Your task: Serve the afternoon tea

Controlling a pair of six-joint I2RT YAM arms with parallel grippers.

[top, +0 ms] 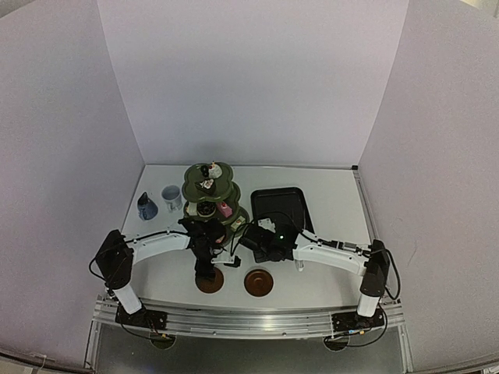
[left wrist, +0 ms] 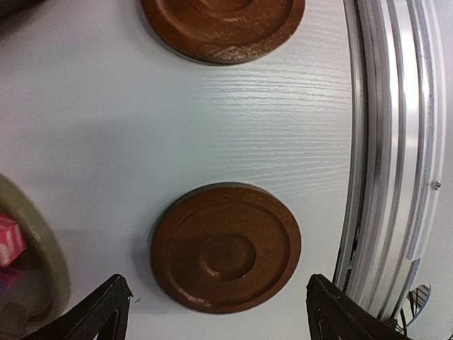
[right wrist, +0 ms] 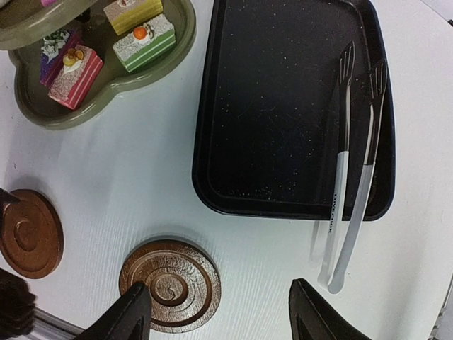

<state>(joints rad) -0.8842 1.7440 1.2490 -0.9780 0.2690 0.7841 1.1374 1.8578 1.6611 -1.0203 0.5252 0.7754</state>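
Note:
The olive-green three-tier stand (top: pixel 209 191) holds several small cakes; its bottom tier (right wrist: pixel 39 113) carries pink (right wrist: pixel 73 75), green-striped (right wrist: pixel 144 41) and yellow (right wrist: pixel 132 13) slices. A dark-blue cup (top: pixel 146 206) and a pale cup (top: pixel 171 196) stand left of it. Two brown saucers (top: pixel 209 282) (top: pixel 259 282) lie near the front edge. My left gripper (left wrist: pixel 219 319) is open and empty above the left saucer (left wrist: pixel 225 248). My right gripper (right wrist: pixel 216 319) is open and empty, beside the right saucer (right wrist: pixel 170 283).
A black rectangular tray (right wrist: pixel 283 106) lies right of the stand, with two white-handled forks (right wrist: pixel 354 163) across its right side and over its near rim. The table's metal front rail (left wrist: pixel 389 142) runs close to the saucers. White walls enclose the table.

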